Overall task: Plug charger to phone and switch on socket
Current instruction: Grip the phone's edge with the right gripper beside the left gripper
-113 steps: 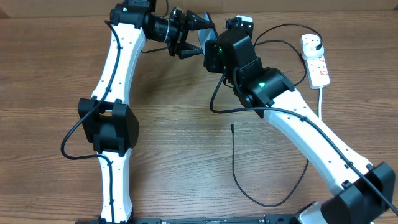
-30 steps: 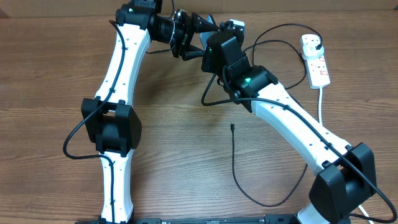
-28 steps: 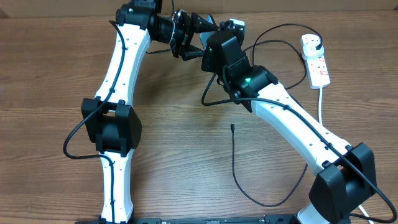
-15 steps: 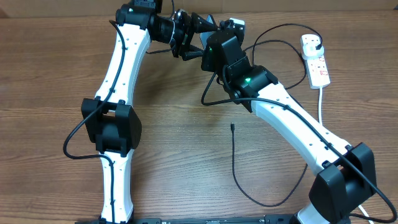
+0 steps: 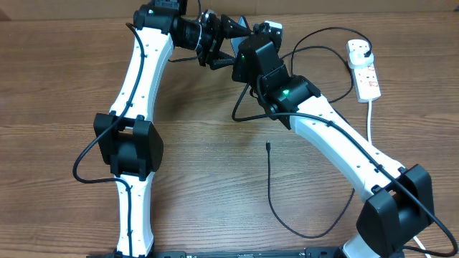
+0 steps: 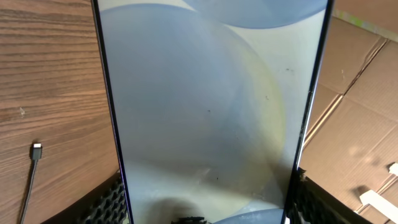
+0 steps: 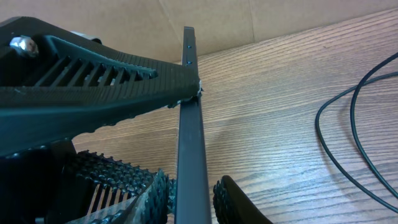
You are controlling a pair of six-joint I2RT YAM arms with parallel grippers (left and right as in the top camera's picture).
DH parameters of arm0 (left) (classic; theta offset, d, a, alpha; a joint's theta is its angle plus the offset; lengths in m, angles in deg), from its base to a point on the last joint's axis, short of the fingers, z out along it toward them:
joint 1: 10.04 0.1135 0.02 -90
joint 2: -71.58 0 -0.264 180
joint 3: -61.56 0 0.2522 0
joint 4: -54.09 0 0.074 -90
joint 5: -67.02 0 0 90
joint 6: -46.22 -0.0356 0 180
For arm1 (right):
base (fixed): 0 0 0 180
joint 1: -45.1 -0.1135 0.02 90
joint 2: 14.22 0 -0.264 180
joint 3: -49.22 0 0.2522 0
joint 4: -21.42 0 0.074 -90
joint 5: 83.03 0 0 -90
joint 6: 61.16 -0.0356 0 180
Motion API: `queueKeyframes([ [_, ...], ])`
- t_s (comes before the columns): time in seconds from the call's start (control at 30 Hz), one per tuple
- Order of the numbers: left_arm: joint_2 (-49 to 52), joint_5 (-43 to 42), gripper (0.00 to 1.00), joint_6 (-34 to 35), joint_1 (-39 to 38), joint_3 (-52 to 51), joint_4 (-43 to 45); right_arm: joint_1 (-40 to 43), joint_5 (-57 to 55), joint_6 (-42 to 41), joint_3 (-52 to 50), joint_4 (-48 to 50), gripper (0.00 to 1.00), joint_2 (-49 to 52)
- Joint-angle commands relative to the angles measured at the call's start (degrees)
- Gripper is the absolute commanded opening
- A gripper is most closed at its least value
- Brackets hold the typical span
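Wood-grain desk point(image 5: 57, 86), cardboard wall behind. Both arms meet at upper centre of the overhead view.

Phone point(image 6: 205, 106): off the desk, held by the left arm alone. It fills the left wrist view, pale blue-grey screen face-on, long axis running up the frame.

Left pincer point(image 5: 222, 37): jaws set wide, clamped across the phone's width, with a dark ribbed pad at each long edge.

Right pincer point(image 7: 188, 202): jaws narrow, not yet closed on the phone across its thickness. The right wrist view shows the phone edge-on, a thin dark strip rising between the two pads.

Charger point(image 5: 270, 179): lies loose on the desk. Its connector tip sits near centre of the overhead frame, well below the held phone and just beside the right forearm. The last stretch of cable runs straight up-and-down the frame, tip pointing toward the top edge, roughly at the phone. The tip also shows at lower left of the left wrist view.

Socket point(image 5: 367, 72): upper right of the overhead frame, a white plug seated at its top end, well apart from both pincers.

Judgement: the tip cannot be fetched with both pincers at the phone. The right arm is nearer to both tip and socket, but the left looks the one to let go. Which end of the phone carries the port cannot be told.
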Motion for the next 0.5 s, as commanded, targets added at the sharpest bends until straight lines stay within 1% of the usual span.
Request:
queueKeyframes([
  [0.0, 0.0, -1.6, 0.61, -2.7, -0.5, 1.5, 0.2, 0.0, -0.8, 0.4, 0.2, 0.3, 0.25, 0.1],
  [0.13, 0.0, -1.6, 0.6, -3.7, -0.5, 1.5, 0.2, 0.0, 0.7, 1.7, 0.2, 0.3, 0.25, 0.1],
  [0.47, 0.0, -1.6, 0.6, -4.3, -0.5, 1.5, 0.2, 0.0, 1.1, 1.7, 0.3, 0.3, 0.25, 0.1],
])
